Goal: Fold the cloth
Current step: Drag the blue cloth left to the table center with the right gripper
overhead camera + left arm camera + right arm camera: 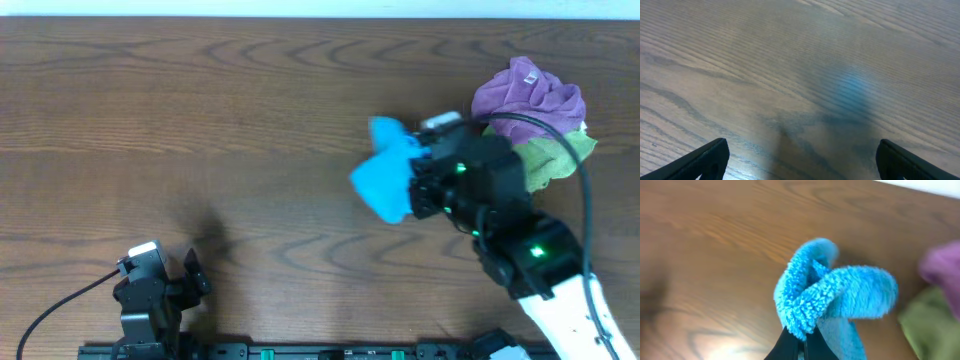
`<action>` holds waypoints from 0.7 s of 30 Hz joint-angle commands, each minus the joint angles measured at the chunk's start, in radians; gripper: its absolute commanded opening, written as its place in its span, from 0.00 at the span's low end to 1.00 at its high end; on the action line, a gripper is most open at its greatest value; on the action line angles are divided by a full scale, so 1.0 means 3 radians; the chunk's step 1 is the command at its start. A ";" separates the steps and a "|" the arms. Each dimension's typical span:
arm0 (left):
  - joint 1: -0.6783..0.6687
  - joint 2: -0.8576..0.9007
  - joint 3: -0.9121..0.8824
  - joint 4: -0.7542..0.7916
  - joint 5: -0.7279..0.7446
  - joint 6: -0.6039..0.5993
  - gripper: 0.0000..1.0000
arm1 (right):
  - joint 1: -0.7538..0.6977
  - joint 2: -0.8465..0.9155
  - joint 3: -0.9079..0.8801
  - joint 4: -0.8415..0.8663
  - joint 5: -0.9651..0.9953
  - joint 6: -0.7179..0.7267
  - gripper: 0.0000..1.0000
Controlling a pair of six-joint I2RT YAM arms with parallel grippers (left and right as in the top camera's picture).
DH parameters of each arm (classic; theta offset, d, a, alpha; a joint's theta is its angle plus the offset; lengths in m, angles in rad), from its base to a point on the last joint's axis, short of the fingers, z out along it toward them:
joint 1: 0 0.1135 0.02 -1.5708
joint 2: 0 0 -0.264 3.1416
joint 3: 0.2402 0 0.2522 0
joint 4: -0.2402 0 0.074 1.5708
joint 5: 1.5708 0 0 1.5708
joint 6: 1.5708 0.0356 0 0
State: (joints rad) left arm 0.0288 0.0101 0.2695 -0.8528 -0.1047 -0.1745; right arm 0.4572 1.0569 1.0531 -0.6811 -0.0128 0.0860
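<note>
The sky-blue fuzzy cloth (pixel 385 175) hangs bunched up at the right of the table, lifted off the wood. My right gripper (pixel 418 180) is shut on it. In the right wrist view the cloth (pixel 840 297) droops over the closed black fingers (pixel 802 340). My left gripper (pixel 185 280) is open and empty near the front left edge; its two fingertips (pixel 800 160) frame bare wood.
A purple cloth (pixel 525 95) lies crumpled at the far right, on top of a light green cloth (pixel 550 158). Both also show blurred at the right edge of the right wrist view, purple (pixel 942 267) above green (pixel 930 325). The table is brown wood (pixel 200 120).
</note>
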 commanded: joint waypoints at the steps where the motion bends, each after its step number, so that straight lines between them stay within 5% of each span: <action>1: -0.0017 -0.0019 -0.0111 -0.0148 0.0003 0.0070 0.95 | 0.0254 0.0256 0.0095 0.0243 -0.0163 -0.0042 0.01; 13: -0.0017 -0.0019 -0.0111 -0.0148 0.0003 0.0071 0.95 | 0.0968 0.1303 0.0842 0.0635 -0.0291 -0.0223 0.01; 21: -0.0017 -0.0019 -0.0111 -0.0148 0.0003 0.0070 0.95 | 0.0660 0.1821 0.0922 0.0637 0.0278 -0.0305 0.01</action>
State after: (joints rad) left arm 0.0288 0.0101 0.2695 -0.8528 -0.1047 -0.1745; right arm 0.6994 1.5497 1.3212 -0.4877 -0.0254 0.0204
